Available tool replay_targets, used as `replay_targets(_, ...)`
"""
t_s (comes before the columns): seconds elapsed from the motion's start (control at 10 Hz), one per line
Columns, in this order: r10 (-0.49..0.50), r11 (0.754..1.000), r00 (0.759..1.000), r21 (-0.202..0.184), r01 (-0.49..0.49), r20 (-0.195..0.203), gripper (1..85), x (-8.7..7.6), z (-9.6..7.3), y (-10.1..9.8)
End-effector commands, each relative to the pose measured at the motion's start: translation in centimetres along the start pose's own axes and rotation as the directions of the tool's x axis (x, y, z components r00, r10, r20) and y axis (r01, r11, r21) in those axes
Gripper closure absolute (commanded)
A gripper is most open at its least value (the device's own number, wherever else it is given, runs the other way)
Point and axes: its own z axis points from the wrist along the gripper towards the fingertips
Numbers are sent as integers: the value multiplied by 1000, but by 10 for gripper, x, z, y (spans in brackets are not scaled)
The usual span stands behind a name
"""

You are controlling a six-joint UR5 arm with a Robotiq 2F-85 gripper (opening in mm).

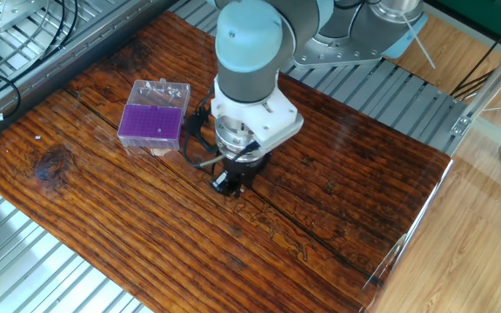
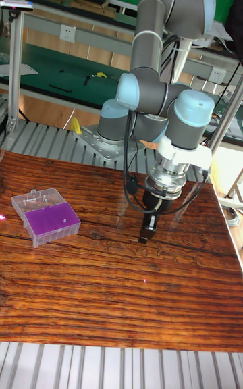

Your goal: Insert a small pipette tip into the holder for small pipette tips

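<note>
One arm, one box, and a few small white pieces in its lid; notes run left to right across the table.

- Holder: the clear box with the purple hole-plate sits on the left part of the wooden top, upright, lid section behind it. In the tall fixed view the holder lies well apart from the arm. We judge it light and unfixed, so a sideways nudge from the wrist or the trailing cable could slide it.
- Holes: the grid is fine. We expect that a tip arriving tilted, or slightly off a hole, would jam on the plate or bend instead of dropping in.
- Gripper: pointing straight down, close over the boards near the table's middle, right of the holder. In the tall fixed view the gripper shows dark fingers close together, but we cannot tell whether they are shut or pinch anything; a small tip would be hard to make out here.
- Risk at this spot: with the fingers so low, pressing further could scrape the wood, or flick a loose tip away.
</note>
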Motion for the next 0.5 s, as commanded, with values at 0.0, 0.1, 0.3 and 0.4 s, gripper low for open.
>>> replay_targets(0.0,-19,1000,998,16,20,-59,507,0,-9,-1)
replay_targets(0.1,-23,999,997,25,25,-76,510,-2,-13,-1)
replay_targets(0.3,-37,999,994,34,41,-100,510,-1,-13,-1)
replay_targets(0.4,-40,999,997,32,42,-59,510,-12,-6,1)
